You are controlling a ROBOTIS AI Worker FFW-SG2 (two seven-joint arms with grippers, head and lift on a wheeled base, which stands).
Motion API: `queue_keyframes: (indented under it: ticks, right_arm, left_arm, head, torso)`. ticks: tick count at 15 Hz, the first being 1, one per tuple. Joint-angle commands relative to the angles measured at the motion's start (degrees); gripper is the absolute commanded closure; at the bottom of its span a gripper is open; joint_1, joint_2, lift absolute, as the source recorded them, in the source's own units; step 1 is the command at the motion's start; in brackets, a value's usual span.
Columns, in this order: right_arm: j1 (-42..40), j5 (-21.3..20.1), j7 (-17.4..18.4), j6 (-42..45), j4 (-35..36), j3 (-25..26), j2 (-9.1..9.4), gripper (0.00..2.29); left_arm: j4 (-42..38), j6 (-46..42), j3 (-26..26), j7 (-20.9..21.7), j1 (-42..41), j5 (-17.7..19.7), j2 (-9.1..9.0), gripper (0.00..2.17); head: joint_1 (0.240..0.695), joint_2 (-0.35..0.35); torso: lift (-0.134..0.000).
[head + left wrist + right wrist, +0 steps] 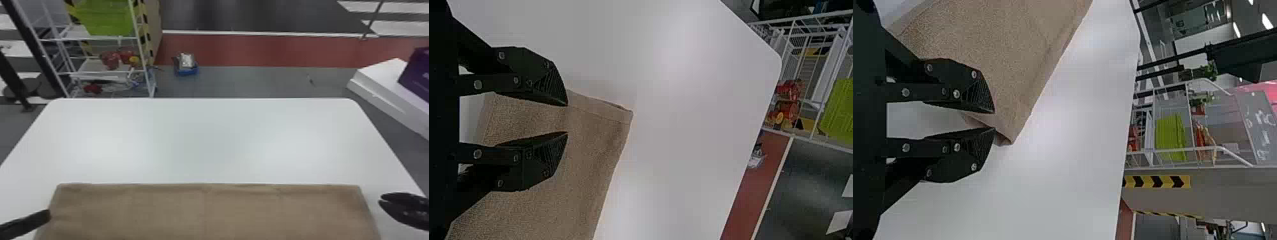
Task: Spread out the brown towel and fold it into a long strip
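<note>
Folding the towel [207,212] well, I judged, required level pinches at both ends of its far edge [166,186], then an even, taut draw nearward. I counted one towel, flat on one table [207,140], flanked by one left gripper [567,119] and one right gripper [994,120], both spread.

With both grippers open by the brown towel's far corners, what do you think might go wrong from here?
The right gripper is at the very tip of its corner, so closing there may catch too little cloth and slip. The brown towel has slight creases along its far edge, which could make the fold uneven. If only one gripper catches, the strip might skew.
</note>
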State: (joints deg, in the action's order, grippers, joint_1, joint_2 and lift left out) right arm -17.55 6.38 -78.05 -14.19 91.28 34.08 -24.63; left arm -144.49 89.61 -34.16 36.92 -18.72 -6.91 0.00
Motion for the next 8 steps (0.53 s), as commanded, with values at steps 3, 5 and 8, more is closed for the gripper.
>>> queue_keyframes:
  ticks: [3, 5, 8]
  right_arm:
    - [0.15, -0.40, -0.28, -0.54, -1.45, 0.02, -0.07, 0.48]
    - [0.06, -0.49, -0.28, -0.54, -1.98, -0.95, 0.20, 0.49]
    - [0.06, -0.14, -0.28, -0.54, -3.48, -1.83, 0.46, 0.51]
  left_arm:
    - [4.13, -3.34, -2.49, 2.01, 1.49, 3.84, 0.18, 0.17]
    - [7.73, -3.69, -3.98, 4.74, 3.78, 5.51, 0.44, 0.21]
    - [11.34, -7.91, -3.81, 5.18, 4.92, 5.86, 0.70, 0.21]
  head:
    - [0.695, -0.062]
    - [0.695, -0.065]
    - [0.695, -0.049]
  torso:
    - [-0.123]
    - [-0.123]
    - [-0.123]
